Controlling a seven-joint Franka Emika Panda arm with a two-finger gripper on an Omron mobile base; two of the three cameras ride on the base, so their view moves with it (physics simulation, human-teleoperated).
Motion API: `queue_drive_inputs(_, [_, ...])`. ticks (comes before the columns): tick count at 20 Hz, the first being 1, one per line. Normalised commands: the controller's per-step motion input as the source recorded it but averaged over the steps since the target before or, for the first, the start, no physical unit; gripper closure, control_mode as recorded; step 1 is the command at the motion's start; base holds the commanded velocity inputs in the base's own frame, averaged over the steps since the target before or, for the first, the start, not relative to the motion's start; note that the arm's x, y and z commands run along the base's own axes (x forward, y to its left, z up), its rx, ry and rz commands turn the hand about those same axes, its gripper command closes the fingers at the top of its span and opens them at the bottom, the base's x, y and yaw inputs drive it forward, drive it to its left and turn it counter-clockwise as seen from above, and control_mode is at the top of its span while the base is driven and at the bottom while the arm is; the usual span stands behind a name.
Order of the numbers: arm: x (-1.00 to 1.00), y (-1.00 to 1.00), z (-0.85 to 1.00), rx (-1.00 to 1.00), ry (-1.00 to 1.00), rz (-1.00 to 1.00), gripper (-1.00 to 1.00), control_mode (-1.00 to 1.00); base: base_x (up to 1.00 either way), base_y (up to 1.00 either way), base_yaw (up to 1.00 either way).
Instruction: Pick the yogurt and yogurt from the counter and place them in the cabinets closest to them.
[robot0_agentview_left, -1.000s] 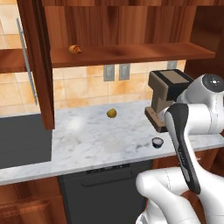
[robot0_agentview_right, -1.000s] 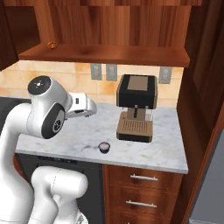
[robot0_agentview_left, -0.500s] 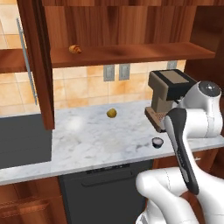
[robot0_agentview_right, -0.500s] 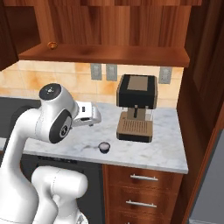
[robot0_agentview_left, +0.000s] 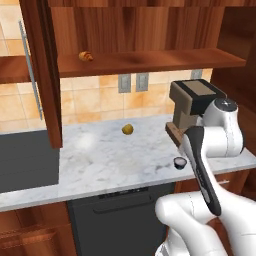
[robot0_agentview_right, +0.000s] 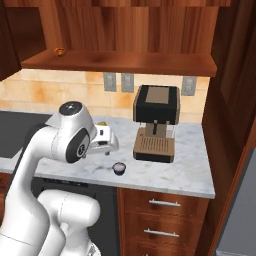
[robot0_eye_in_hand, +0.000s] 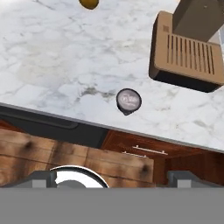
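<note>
My tool (robot0_eye_in_hand: 111, 177) is released and empty, poised above the dark yogurt (robot0_eye_in_hand: 128, 100) for a top-down approach. The cup stands near the bench (robot0_eye_in_hand: 48, 57) front edge, just beside the coffee machine (robot0_eye_in_hand: 186, 54) — clearance is tight there. The yogurt can be made out plainly in the hand view — fingertips show at the bottom edge.

The long white-and-grey veined marble counter (robot0_agentview_left: 100, 155) runs across the middle of the left base frame. On it, a tiny dark yogurt cup with a light top (robot0_agentview_left: 179, 162) sits near the front edge at right, a brown-and-black coffee machine (robot0_agentview_left: 192, 105) stands behind it, and a small yellow-brown ball (robot0_agentview_left: 128, 129) lies centre-frame. The reddish-brown wooden cabinet shelf (robot0_agentview_left: 150, 61) above holds a small brown pastry (robot0_agentview_left: 85, 56) at upper left
</note>
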Motion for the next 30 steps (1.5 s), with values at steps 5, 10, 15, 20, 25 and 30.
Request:
queue_drive_inputs(5, [0.39, -0.02, -0.41, 0.02, 0.18, 0.00, -1.00, -1.00, 0.00, 0.00, 0.00])
queue_drive_inputs(10, [0.39, -0.11, -0.37, 0.01, 0.14, 0.00, -1.00, -1.00, 0.00, 0.00, 0.00])
queue_drive_inputs(15, [0.36, -0.06, -0.31, 0.00, 0.05, 0.00, -1.00, -1.00, 0.00, 0.00, 0.00])
queue_drive_inputs(20, [0.32, -0.06, -0.21, 0.00, -0.04, 0.00, -1.00, -1.00, 0.00, 0.00, 0.00])
queue_drive_inputs(25, [0.05, -0.04, -0.03, 0.00, -0.14, 0.00, -1.00, -1.00, 0.00, 0.00, 0.00])
queue_drive_inputs(30, [0.00, 0.00, 0.00, 0.00, -0.09, 0.00, -1.00, -1.00, 0.00, 0.00, 0.00])
